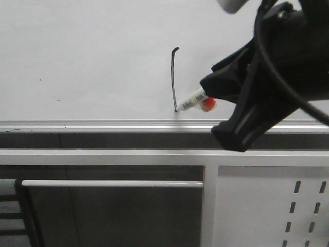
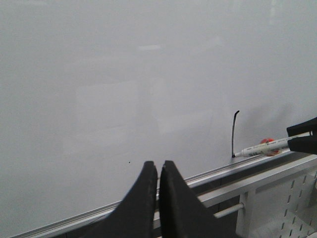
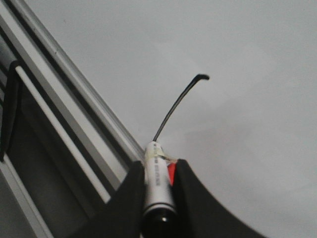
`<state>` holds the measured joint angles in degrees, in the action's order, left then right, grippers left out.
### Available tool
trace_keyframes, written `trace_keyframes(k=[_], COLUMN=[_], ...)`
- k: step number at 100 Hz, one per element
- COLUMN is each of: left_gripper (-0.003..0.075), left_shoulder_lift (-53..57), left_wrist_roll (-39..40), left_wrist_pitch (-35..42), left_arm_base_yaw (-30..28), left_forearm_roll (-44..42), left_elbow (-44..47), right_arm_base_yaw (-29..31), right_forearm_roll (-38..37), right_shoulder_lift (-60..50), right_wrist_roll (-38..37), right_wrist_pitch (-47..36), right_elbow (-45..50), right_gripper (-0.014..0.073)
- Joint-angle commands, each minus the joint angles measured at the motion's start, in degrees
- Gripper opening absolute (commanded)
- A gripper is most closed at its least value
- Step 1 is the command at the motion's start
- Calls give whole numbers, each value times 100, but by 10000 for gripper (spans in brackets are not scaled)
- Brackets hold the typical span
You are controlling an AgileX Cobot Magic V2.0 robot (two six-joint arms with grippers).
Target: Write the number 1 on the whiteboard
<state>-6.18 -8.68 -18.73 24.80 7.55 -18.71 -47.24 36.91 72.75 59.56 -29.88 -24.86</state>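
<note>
Off to the left, the left gripper (image 2: 158, 171) idles, jaws pressed together on nothing. On the whiteboard (image 1: 82, 62), the number 1 (image 1: 174, 77) runs down nearly to the rail, where the right gripper (image 3: 159, 171) clamps the marker (image 1: 191, 101) near its rear end — light, stiff, probably slippery, so firm hold suits.

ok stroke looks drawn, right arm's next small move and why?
Probably carry the stroke a little further down, then lift the marker off the whiteboard. The number 1 already runs from its top hook down to just above the rail, and the tip sits at the stroke's bottom end. The right gripper is shut on the marker; going much lower would likely hit the rail.
</note>
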Motion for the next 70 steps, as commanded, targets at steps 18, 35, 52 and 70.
trace_keyframes(k=[18, 35, 52, 70], left_gripper=[-18, -18, -18, 19], left_shoulder_lift=[-43, -43, -43, -54], left_wrist_roll=[48, 48, 48, 37], left_wrist_pitch=[389, 389, 482, 583], left_arm_base_yaw=[-13, -13, -13, -13], left_forearm_roll=[59, 59, 467, 703], left_elbow=[-152, -152, -152, -163], right_arm_base_yaw=[97, -62, -307, -318], right_forearm_roll=[324, 125, 117, 117], right_shoulder_lift=[3, -438, -1336, -2179], right_wrist_roll=[67, 76, 76, 76], right_wrist_pitch=[-830, -468, 830, 1801], right_elbow=[-165, -165, -165, -320], right_gripper=[-67, -79, -79, -79])
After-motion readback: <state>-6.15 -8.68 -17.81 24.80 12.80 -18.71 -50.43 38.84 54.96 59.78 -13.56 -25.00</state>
